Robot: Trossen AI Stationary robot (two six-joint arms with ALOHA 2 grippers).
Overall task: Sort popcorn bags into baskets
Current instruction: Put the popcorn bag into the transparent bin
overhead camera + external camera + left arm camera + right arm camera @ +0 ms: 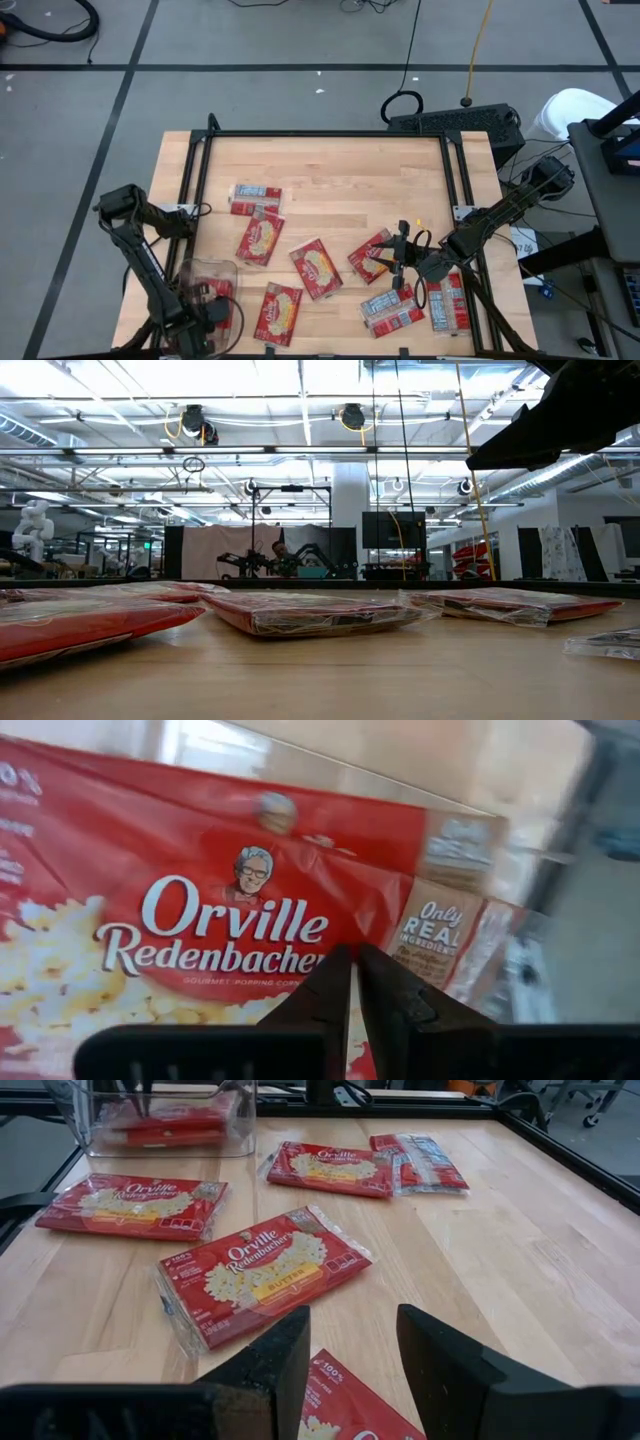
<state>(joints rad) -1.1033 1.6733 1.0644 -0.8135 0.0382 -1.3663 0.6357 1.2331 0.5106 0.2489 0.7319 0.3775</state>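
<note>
Several red popcorn bags lie flat on the wooden table: two at far left (256, 197) (260, 238), two in the middle (316, 268) (278, 312), others near right (392, 308). The see-through basket (205, 280) stands at the near left corner with two red bags (200, 910) lying in it. My left gripper (352, 970) points down into the basket, fingers shut just over the upper bag's printed face. My right gripper (352, 1350) hovers open, tilted a little down, over a bag (372, 255) at centre right, holding nothing. My left gripper comes from above with its shut fingertips (335, 975) right at the printed face (300, 935) of the upper bag in the basket. I cannot tell whether they touch it. The bag lies flat on another red bag in the basket.
Black frame rails (320, 134) run along the table's far, left and right sides. A keyboard (455, 122) lies beyond the near right corner. Bare wood (340, 170) spreads across the far half. More bags (447, 300) lie beneath my right arm.
</note>
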